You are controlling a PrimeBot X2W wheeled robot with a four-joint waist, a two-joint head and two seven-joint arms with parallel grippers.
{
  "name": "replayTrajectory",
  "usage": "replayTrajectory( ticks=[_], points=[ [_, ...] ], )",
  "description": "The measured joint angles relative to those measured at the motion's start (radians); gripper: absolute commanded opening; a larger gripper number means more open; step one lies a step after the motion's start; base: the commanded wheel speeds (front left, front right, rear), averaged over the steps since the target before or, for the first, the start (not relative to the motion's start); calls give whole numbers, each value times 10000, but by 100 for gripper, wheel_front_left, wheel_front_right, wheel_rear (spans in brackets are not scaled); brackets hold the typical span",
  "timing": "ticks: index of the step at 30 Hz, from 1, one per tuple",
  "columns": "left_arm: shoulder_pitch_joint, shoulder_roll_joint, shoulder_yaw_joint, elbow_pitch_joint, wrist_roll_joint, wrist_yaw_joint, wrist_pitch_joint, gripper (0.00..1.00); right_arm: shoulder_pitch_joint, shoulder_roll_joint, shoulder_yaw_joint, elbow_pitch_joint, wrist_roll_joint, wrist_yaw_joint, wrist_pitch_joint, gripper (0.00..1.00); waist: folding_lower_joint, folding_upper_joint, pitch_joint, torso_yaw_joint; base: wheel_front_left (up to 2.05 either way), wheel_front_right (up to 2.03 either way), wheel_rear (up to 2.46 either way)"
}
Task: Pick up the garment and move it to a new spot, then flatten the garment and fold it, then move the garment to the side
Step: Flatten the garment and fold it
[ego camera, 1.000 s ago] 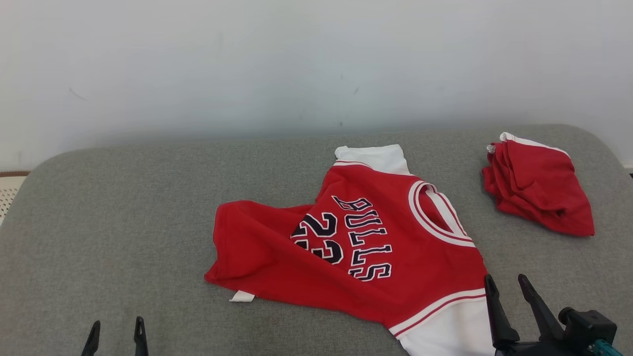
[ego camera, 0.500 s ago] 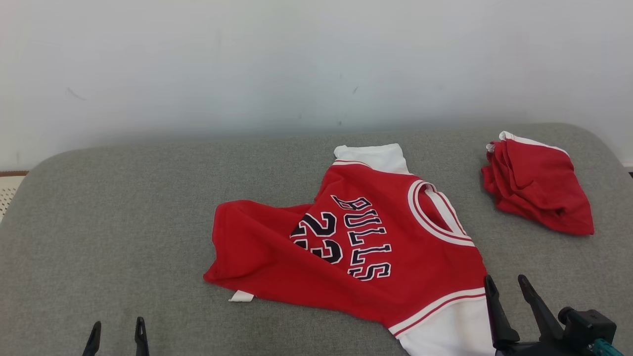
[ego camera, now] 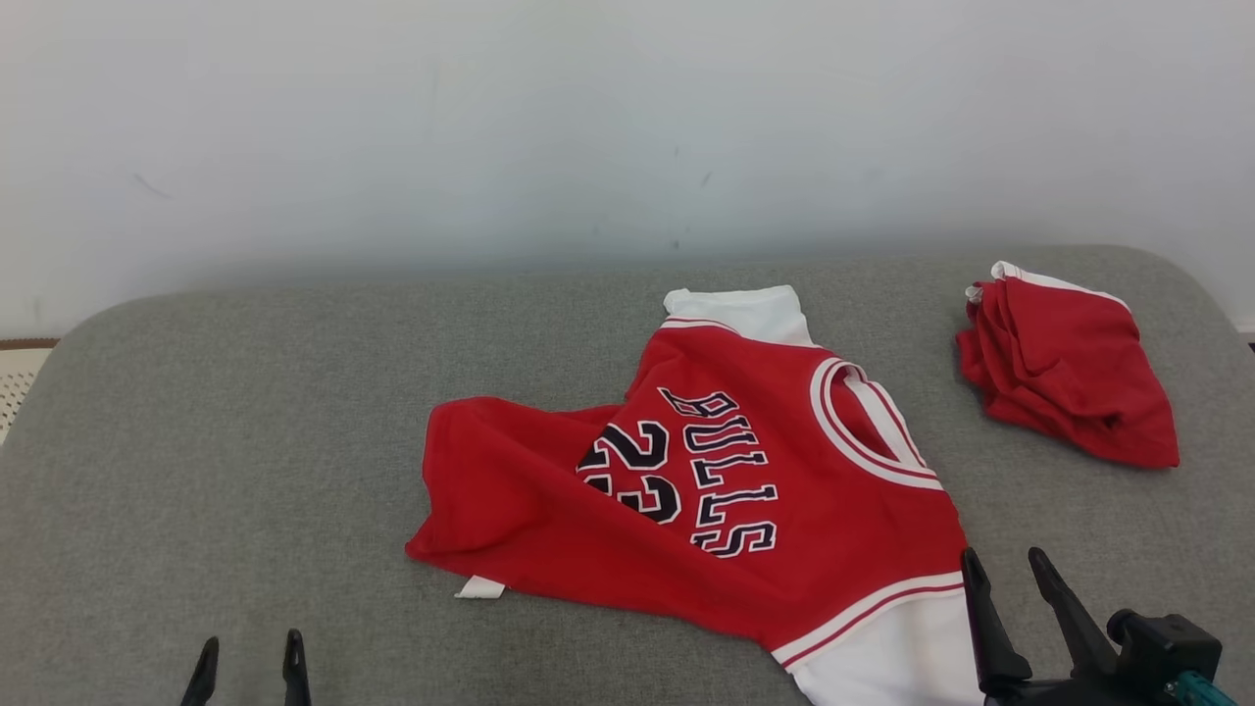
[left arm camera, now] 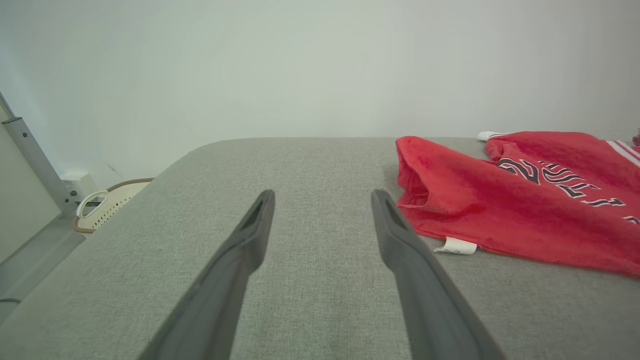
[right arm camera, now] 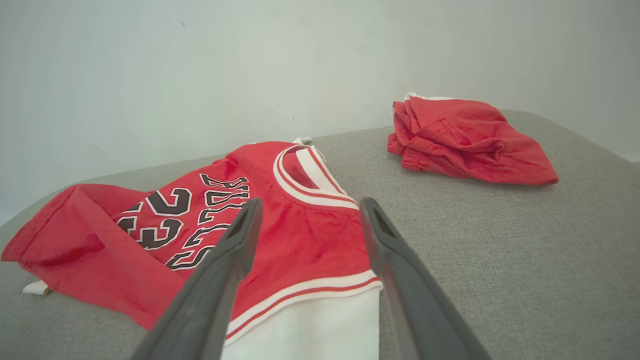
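Step one, pickup not yet begun: red jersey (ego camera: 706, 490) lies rumpled mid-worktop (ego camera: 245, 412). Both sets of fingers are spread and empty, left gripper (ego camera: 251, 642) well apart from it, right gripper (ego camera: 1002, 557) just beside its white corner. Next, likely: each pinches a jersey edge, then both lift together.

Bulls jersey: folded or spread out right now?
Spread, rumpled, not folded: the jersey lies open on the grey surface, lettering and neckline showing, hem end bunched.

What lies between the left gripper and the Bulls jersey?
Bare grey upholstery separates the left gripper from the red Bulls jersey, clearest in the left wrist view.
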Motion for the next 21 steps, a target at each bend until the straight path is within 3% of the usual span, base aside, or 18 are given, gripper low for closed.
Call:
replayTrajectory(
  ticks=[9, 14, 21],
  points=[
    [-652, 261, -520, 872, -811, -1315, 322, 100, 13, -132, 69, 67, 4, 0, 347, 100, 0, 0, 12, -99, 0, 0, 0],
    [-1322, 957, -871, 1776, -865, -2059, 867, 100, -1, -326, 399, 84, 146, 0, 851, 100, 0, 0, 174, -422, 0, 0, 0],
    [-2067, 1864, -1666, 2569, -1041, -2479, 1350, 100, 3, -562, 711, 163, 464, 0, 1244, 100, 0, 1, 711, -899, 0, 0, 0]
  ],
)
